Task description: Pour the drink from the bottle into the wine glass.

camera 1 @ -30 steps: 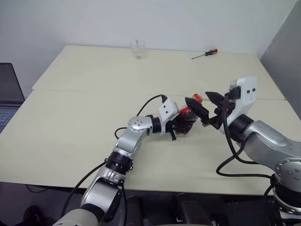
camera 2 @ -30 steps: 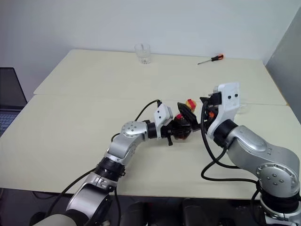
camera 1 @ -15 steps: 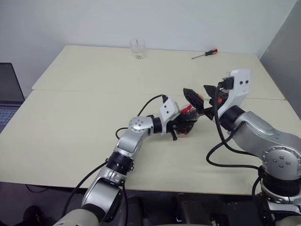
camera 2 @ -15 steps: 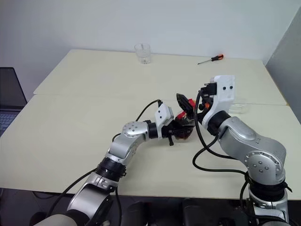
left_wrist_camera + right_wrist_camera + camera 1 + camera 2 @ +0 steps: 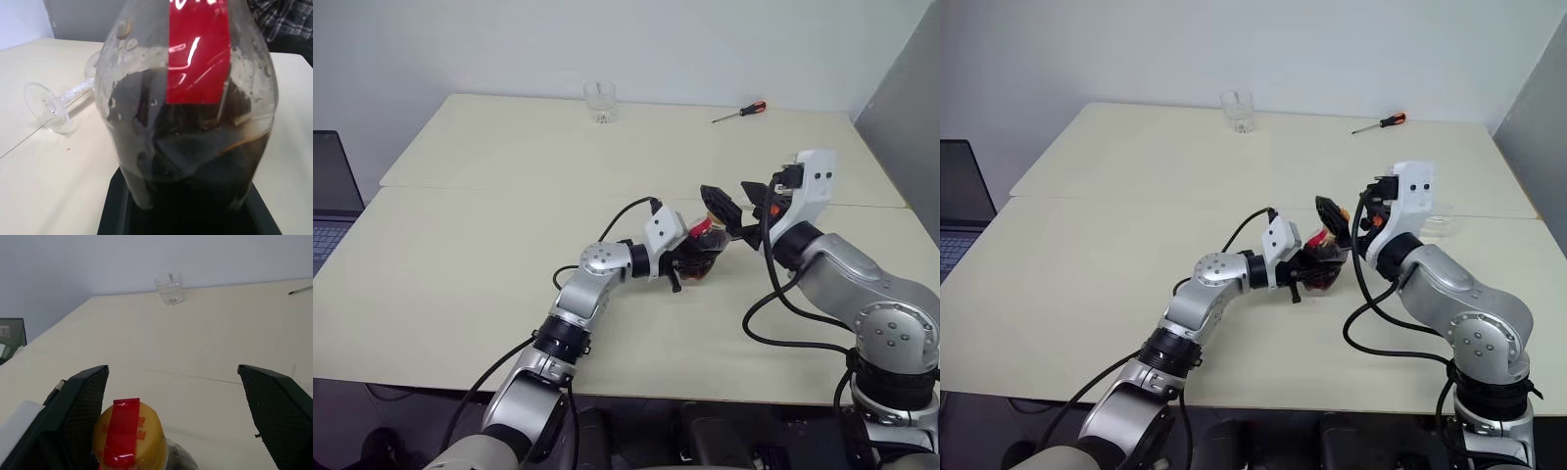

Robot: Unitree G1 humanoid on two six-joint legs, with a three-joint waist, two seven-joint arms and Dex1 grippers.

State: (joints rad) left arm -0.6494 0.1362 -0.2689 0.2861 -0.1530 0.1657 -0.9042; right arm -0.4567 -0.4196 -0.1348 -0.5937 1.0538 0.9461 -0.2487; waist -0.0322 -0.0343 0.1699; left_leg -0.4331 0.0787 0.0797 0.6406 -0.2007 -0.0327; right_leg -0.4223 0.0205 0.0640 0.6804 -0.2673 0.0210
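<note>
The bottle (image 5: 702, 257) stands upright on the table's middle, with my left gripper (image 5: 683, 262) shut on its rounded body from the side. Dark brown drink (image 5: 190, 166) fills its lower part, under a red label strip. My right gripper (image 5: 736, 211) is open at cap height. The yellowish cap (image 5: 129, 435) sits between its wide-spread fingers (image 5: 78, 416), close to one of them. The wine glass (image 5: 54, 105) lies on its side on the table beyond the bottle, to the right of my right wrist (image 5: 1445, 223).
A short clear tumbler (image 5: 600, 102) stands at the table's far edge. A red-handled screwdriver (image 5: 740, 112) lies at the far right. A laptop (image 5: 333, 196) sits off the table's left side. A seam (image 5: 509, 189) runs across the table.
My right gripper has shifted a little farther over the table and rolled, so its open fingers now flank the cap. The left gripper and the bottle have stayed put.
</note>
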